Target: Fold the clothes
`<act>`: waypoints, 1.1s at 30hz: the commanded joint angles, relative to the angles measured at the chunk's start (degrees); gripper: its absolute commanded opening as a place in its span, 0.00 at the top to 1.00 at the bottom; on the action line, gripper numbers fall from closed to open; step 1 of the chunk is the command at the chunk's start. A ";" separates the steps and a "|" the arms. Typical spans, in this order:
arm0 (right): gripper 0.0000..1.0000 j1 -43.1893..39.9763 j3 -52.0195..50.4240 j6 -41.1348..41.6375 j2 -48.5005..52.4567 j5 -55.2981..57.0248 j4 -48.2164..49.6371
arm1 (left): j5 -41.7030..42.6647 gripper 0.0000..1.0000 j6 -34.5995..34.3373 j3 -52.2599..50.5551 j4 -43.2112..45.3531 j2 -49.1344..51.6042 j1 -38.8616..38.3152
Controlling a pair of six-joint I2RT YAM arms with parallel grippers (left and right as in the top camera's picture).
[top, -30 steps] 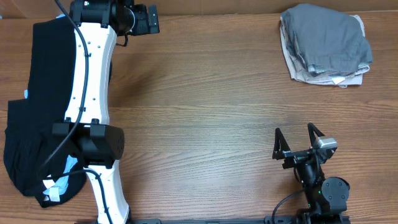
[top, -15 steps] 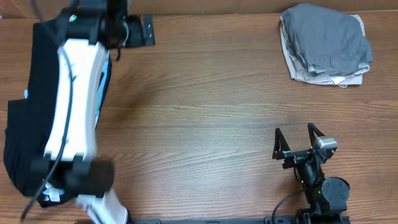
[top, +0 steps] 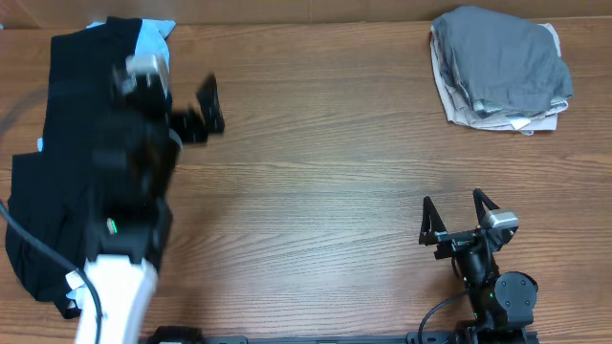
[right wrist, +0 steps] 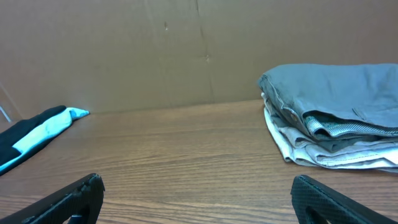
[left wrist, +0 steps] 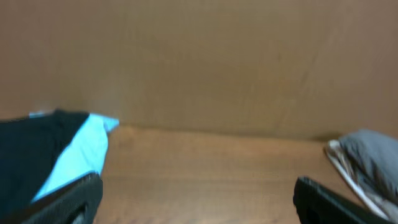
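The folded taupe-grey shorts [top: 502, 57] lie on folded beige shorts [top: 459, 105] at the back right; both show in the right wrist view [right wrist: 336, 87] [right wrist: 323, 152]. A black garment [top: 57, 182] with a light-blue garment [top: 155, 38] under it lies heaped at the left; both show in the left wrist view [left wrist: 31, 149] [left wrist: 81, 149]. My left gripper [top: 210, 107] is open and empty, blurred, just right of the black heap. My right gripper [top: 455, 212] is open and empty near the front edge, well short of the folded stack.
A brown cardboard wall [right wrist: 199, 50] runs along the back of the wooden table [top: 325, 182]. My left arm [top: 115, 287] lies over the black heap. A white label [top: 75, 282] shows on the black garment at the front left.
My left arm has swung back from the far edge toward the front and left, uncovering the light-blue cloth at the back. The right arm and the folded stack have not moved.
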 commanded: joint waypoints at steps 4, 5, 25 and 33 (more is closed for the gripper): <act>0.00 0.07 -0.61 0.26 -0.57 0.37 0.28 | 0.39 0.00 1.18 -26.64 14.27 -20.65 0.31; 0.00 0.07 -0.61 0.26 -0.57 0.37 0.28 | -0.02 0.00 1.18 -29.46 15.21 -23.67 0.31; 0.00 0.07 -0.61 0.26 -0.57 0.37 0.28 | -0.26 0.00 1.14 -50.25 3.52 -58.01 4.57; 0.00 0.07 -0.61 0.26 -0.57 0.37 0.28 | 0.28 0.00 1.14 -50.25 -1.84 -58.82 5.53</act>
